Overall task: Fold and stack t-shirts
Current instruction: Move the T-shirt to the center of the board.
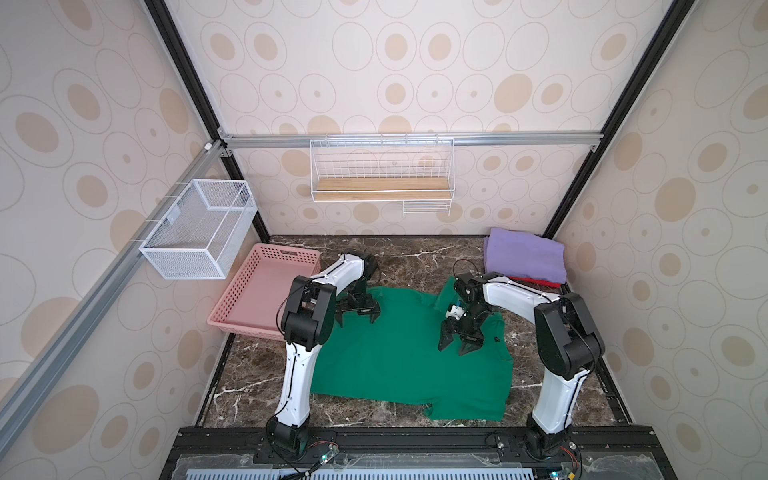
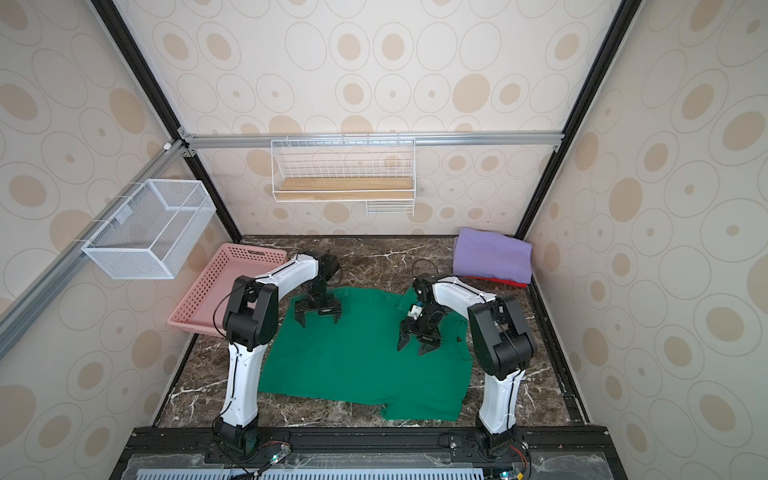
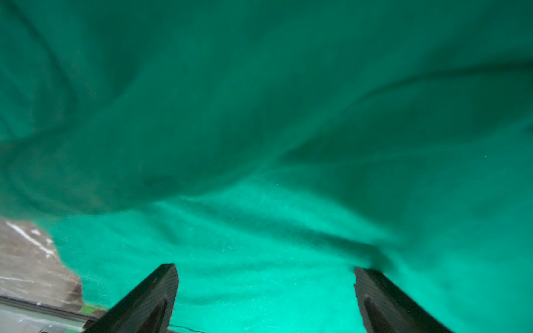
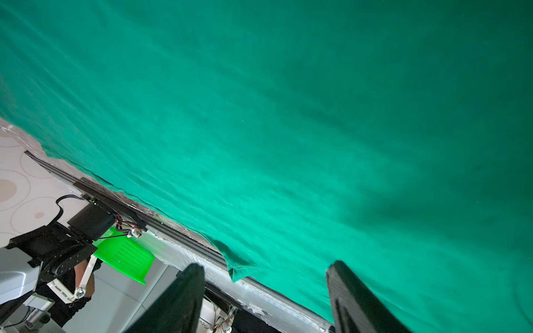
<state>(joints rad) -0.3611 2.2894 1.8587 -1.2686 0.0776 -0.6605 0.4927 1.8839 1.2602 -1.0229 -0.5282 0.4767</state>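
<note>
The left arm [image 1: 307, 320] and right arm [image 1: 565, 332] bend up highest, flanking the green t-shirt [image 1: 395, 353], which lies spread flat. The left gripper [image 1: 356, 320], jaws wide apart and empty, hangs over its far left part. The right gripper [image 1: 455, 348], jaws partly apart and empty, hangs over its far right part. Beyond its far right corner, the lavender t-shirt [image 1: 525, 255] lies folded on the red t-shirt [image 1: 536, 281].

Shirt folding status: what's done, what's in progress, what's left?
Done: lavender shirt lies folded on the red shirt, far right corner. In hand: green shirt lies spread on the table, not folded; left pincer and right pincer both open over it, gripping nothing. Left: fold the green shirt, add it to the stack.
</note>
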